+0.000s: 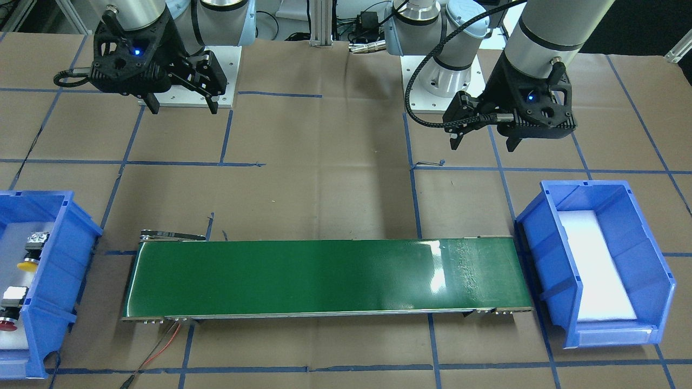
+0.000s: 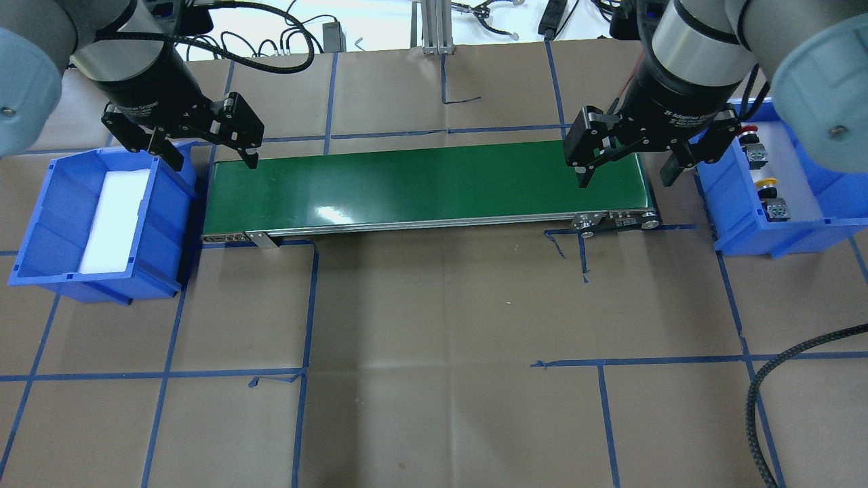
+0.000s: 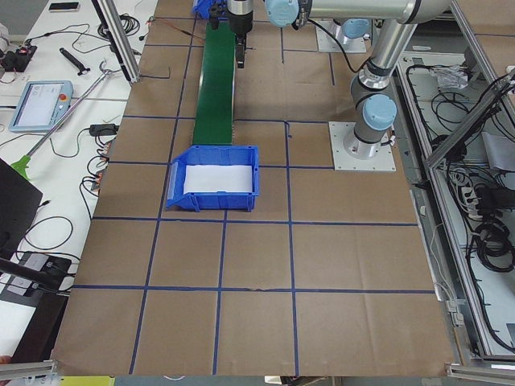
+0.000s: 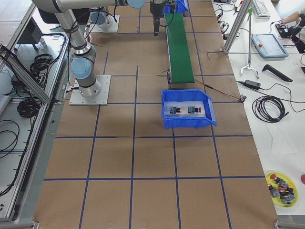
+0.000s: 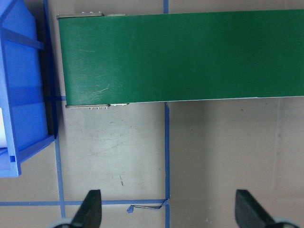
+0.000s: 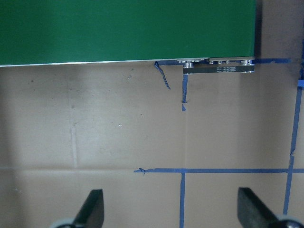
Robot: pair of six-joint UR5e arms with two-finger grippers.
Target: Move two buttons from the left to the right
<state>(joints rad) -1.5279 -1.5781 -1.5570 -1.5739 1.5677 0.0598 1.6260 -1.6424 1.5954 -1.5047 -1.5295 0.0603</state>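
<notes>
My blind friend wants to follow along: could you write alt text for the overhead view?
The left gripper and right gripper hang open near opposite ends of a green conveyor belt on a paper-covered table. The right blue bin holds a yellow-capped button and a red-capped button; the left blue bin holds only a white pad.

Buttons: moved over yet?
Both the yellow button and red button lie in the bin beside the right claw. Nothing is in hand: that claw and the left claw are open, the belt bare. The other bin holds only a white pad. Finished or unstarted, I cannot tell.
</notes>
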